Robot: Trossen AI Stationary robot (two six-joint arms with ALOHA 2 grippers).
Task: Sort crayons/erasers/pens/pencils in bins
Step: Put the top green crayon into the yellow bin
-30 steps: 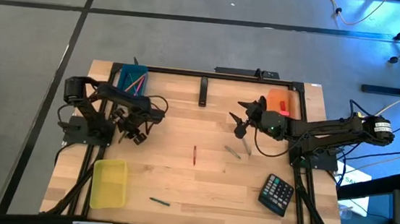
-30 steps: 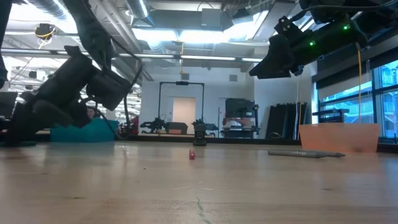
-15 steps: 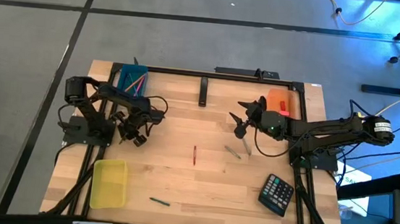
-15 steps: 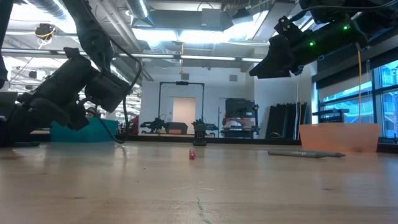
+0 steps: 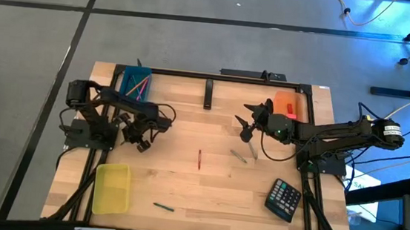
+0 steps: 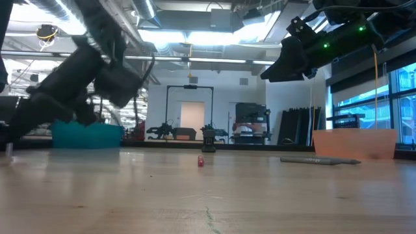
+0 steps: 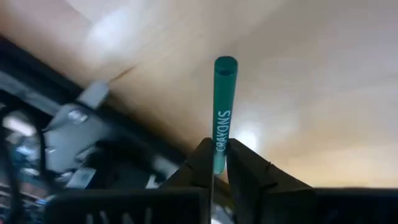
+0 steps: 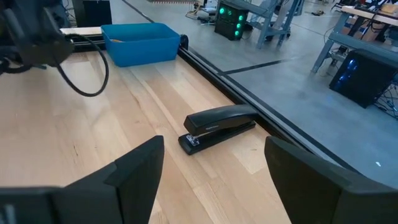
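Note:
My left gripper (image 7: 219,163) is shut on a teal-green crayon (image 7: 222,106) over the table's left part, near the teal-blue bin (image 5: 135,81); in the high view the gripper (image 5: 142,141) points down at a slant. My right gripper (image 8: 211,180) hangs wide open and holds nothing above the table's far right (image 5: 245,127), beside the orange bin (image 5: 286,105). The translucent yellow bin (image 5: 111,189) stands at the near left. A red crayon (image 5: 199,159), a green stick (image 5: 164,207) and two grey pens (image 5: 246,155) lie flat on the wood. My left gripper pinches the crayon's lower end (image 7: 218,157) between its two fingers. The crayon runs along the fingers and sticks out past their tips, its free end (image 7: 225,65) pointing away over the wood. I see no part of it resting on the table.
A black stapler (image 5: 209,94) lies at the far middle, and a black calculator (image 5: 284,199) at the near right. The teal-blue bin holds several sticks. Bare wood lies between the red crayon and the yellow bin.
My left gripper's fingers have drawn together, and the hand has risen from the table and shifted a little toward the table's right. My right arm has kept still.

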